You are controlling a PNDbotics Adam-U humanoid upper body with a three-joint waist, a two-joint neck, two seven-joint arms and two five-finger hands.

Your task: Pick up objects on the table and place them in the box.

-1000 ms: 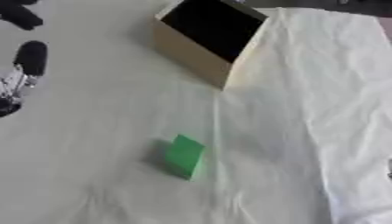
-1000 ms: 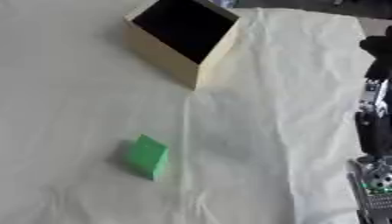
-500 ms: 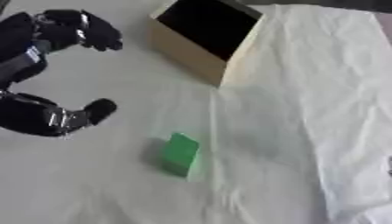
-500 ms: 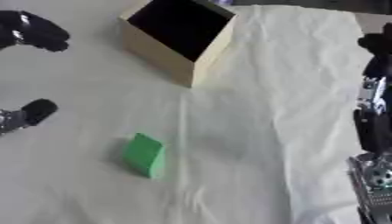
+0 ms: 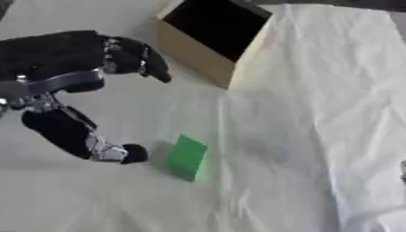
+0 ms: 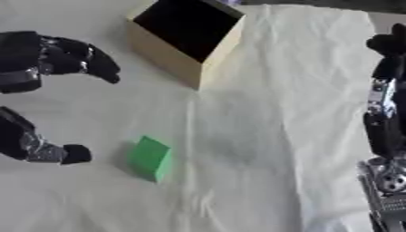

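1. My left hand (image 5: pixel 67 90) reaches in from nine o'clock, fingers (image 5: pixel 142 61) and thumb (image 5: pixel 127 153) spread wide in an open arc. It holds nothing.
2. The green block (image 5: pixel 187 157) lies on the worktop (image 5: pixel 119 199) a little way from my thumb tip, at its three o'clock. They do not touch.
3. The box (image 5: pixel 208 41) stands at twelve o'clock, open, its inside dark. I see nothing in it.
4. My right hand (image 6: pixel 386 113) rests idle at the three o'clock edge, fingers up and relaxed.
5. I judge the task barely begun: the block is not yet grasped, lifted or boxed.
6. A pale, wrinkled cloth (image 5: pixel 317 113) covers the worktop, with a fold running down from the box corner. Little of the room shows beyond.
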